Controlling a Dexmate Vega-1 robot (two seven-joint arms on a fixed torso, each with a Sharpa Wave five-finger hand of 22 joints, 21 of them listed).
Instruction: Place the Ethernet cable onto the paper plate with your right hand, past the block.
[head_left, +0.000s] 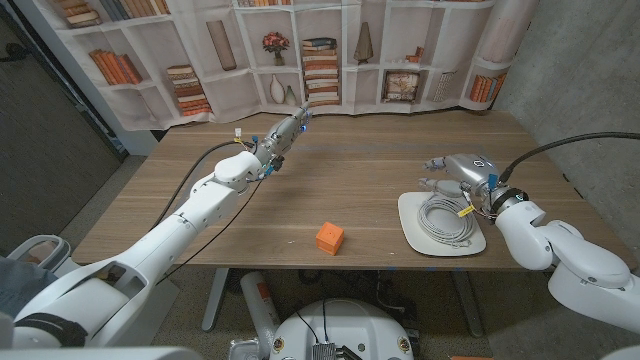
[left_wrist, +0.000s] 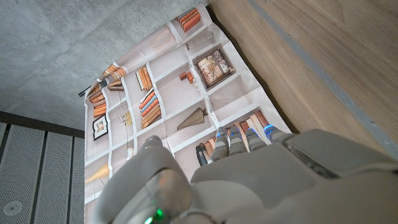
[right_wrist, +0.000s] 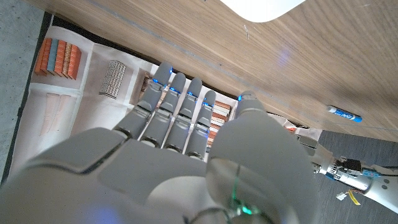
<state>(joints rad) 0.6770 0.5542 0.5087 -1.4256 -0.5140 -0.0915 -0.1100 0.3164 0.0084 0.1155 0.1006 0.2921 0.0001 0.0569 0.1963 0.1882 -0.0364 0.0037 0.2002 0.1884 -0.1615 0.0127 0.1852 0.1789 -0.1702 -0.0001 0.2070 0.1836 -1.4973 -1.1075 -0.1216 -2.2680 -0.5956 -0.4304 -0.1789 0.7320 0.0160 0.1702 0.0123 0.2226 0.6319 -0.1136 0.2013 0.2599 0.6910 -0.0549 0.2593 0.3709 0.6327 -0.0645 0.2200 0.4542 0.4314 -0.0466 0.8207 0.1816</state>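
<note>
Coiled grey Ethernet cable (head_left: 447, 220) lies on the white, rounded-square paper plate (head_left: 412, 229), right of a small orange block (head_left: 329, 238).
The right hand (head_left: 462, 175), glossy grey, hovers beside the plate's far edge, fingers partly bent, empty. The left hand (head_left: 283, 134) reaches far across the wood-grain table (head_left: 200, 215), fingers extended, holding nothing.

You have lots of bare table (head_left: 400, 150) between the arms. Only the orange block (head_left: 330, 237) sits in the way, left of the paper plate (head_left: 412, 232), near the front edge.
</note>
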